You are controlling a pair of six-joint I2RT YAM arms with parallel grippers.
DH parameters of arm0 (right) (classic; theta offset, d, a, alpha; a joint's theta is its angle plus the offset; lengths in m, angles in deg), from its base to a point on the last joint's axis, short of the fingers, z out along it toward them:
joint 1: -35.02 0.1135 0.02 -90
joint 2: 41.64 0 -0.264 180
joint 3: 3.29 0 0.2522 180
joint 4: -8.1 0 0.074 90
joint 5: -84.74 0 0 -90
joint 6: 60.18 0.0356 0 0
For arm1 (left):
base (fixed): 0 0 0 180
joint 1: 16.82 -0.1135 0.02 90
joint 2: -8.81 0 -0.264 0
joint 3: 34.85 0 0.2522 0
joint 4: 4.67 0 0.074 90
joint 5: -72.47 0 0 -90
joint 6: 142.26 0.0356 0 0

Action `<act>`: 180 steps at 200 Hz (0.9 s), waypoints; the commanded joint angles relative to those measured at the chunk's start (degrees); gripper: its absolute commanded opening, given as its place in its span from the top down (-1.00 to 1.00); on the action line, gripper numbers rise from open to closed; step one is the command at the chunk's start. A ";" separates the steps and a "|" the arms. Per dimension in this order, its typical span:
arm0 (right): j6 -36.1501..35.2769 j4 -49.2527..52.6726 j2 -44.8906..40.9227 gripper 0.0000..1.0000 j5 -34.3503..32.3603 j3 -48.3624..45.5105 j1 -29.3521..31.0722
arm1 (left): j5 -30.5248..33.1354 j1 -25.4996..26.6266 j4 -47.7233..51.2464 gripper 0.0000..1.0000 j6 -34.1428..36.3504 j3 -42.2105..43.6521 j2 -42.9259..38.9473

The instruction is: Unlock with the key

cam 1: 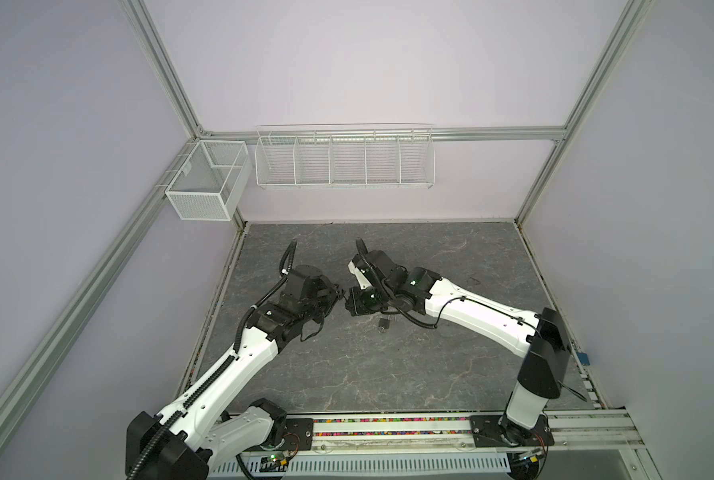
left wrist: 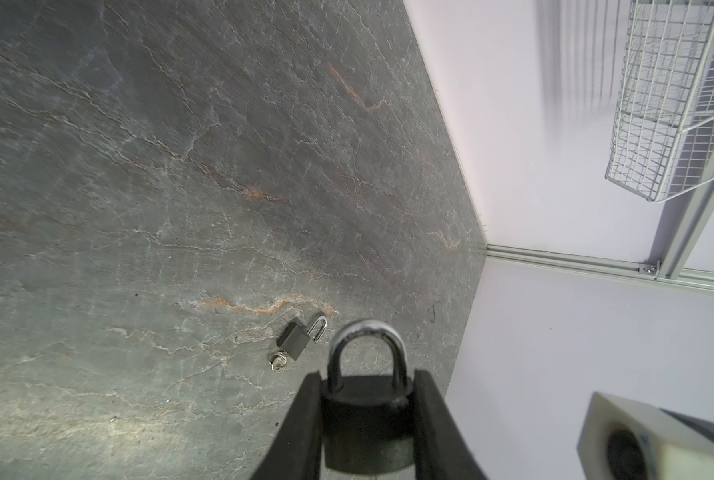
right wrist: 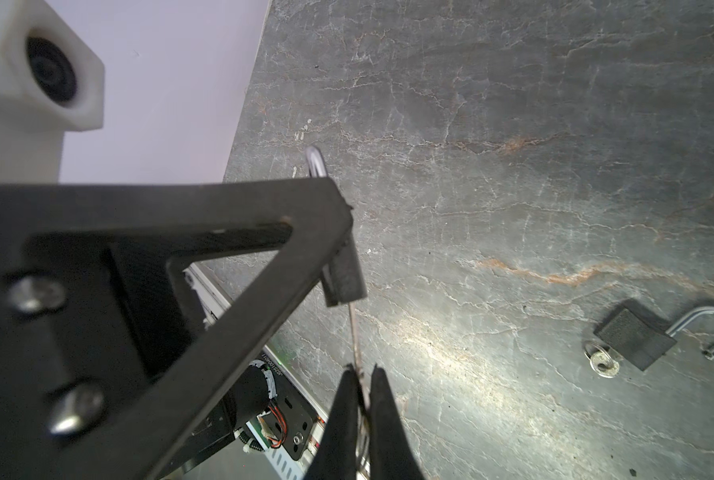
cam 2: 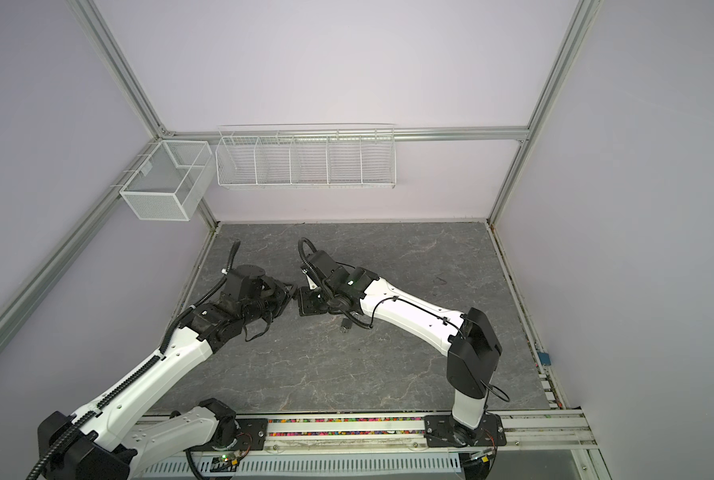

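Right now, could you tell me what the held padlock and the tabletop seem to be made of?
Padlock body: dark, matte, likely coated metal. Its shackle: bright polished metal, probably steel, with glare. Tabletop: grey veined stone or stone-print laminate, low sheen; cannot tell which.

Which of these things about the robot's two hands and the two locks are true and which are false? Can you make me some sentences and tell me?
1. The left gripper holds a padlock. True.
2. That padlock's shackle is swung open. False: it is closed, with both legs in the body.
3. A second padlock lies on the table with its shackle open. True.
4. The right gripper holds nothing. False: it pinches a thin key that reaches up to the bottom of the padlock in the left gripper.
5. A small key sits at the second padlock's bottom end. True.
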 commanded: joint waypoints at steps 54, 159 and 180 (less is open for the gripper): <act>-1.91 3.65 -0.89 0.86 -3.33 5.50 -0.94 | 0.81 0.11 4.97 1.00 2.71 1.05 0.30; -4.68 6.06 0.54 0.86 -3.96 7.22 0.07 | 0.14 -0.04 3.17 1.00 -0.69 1.61 0.66; -4.97 9.57 2.73 0.86 -8.52 9.40 2.42 | -1.23 -0.66 -0.21 1.00 -5.02 2.67 -0.19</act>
